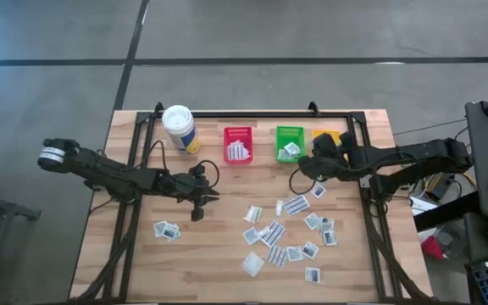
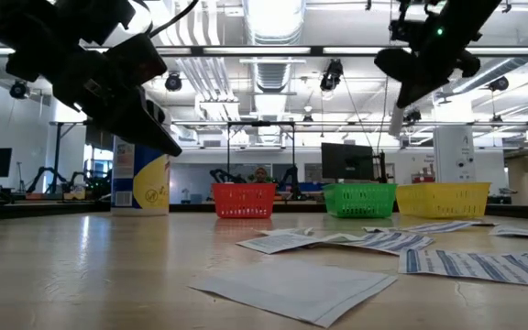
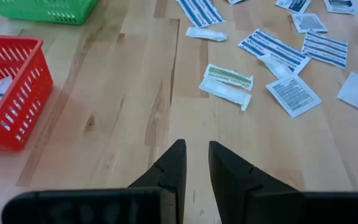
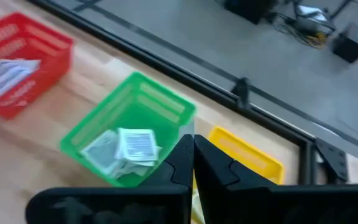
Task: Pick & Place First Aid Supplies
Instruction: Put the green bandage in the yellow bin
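Observation:
Several small white first aid packets (image 1: 271, 233) lie flat on the wooden table (image 1: 227, 280), and three more (image 1: 166, 229) lie at the near left. A red bin (image 1: 238, 144) and a green bin (image 1: 289, 142) each hold packets. A yellow bin (image 1: 324, 135) stands partly under my right arm. My left gripper (image 3: 196, 163) hovers left of the packets, slightly open, with nothing between its fingers. My right gripper (image 4: 192, 146) is raised near the green bin (image 4: 129, 134), shut, with a pale sliver (image 4: 189, 128) at its tips. My right gripper pinches a thin white packet (image 2: 396, 121) at its fingertips. The packet hangs below the slanting fingers, clear of the table, and shows edge-on. The fingers hide which part of it they hold.
A white canister with a yellow label (image 1: 179, 127) stands at the far left of the bins. A black frame rail (image 1: 252, 113) runs along the table's far edge. Bare wood (image 3: 123, 93) lies between my left gripper and the red bin (image 3: 8, 93).

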You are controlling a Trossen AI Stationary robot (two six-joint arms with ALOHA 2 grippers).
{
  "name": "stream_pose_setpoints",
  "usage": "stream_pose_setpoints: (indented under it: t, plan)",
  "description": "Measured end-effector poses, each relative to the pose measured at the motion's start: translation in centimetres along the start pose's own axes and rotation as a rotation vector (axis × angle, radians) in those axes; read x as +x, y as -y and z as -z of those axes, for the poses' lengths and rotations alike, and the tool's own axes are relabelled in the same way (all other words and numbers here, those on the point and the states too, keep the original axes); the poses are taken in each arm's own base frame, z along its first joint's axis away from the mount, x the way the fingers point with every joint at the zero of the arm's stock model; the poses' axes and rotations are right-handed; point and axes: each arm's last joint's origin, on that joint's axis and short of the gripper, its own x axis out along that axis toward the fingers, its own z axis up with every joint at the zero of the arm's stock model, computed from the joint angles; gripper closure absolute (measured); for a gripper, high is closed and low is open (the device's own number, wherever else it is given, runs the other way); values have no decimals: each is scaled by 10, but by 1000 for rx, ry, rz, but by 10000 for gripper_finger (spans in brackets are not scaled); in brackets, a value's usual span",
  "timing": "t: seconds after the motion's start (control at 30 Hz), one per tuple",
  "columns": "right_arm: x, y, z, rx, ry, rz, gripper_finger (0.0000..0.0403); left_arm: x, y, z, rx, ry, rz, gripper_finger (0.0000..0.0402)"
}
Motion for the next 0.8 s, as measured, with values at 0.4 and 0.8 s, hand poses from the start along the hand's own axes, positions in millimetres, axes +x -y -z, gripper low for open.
stream_pose_setpoints:
  t: [0.4, 0.8]
  plan:
    - [40, 25, 12, 54, -172, 137, 394, 1, 0, 1, 1, -5, 0, 337]
    - [58, 38, 22, 98, -370, 103, 394, 1, 0, 1, 1, -5, 0, 337]
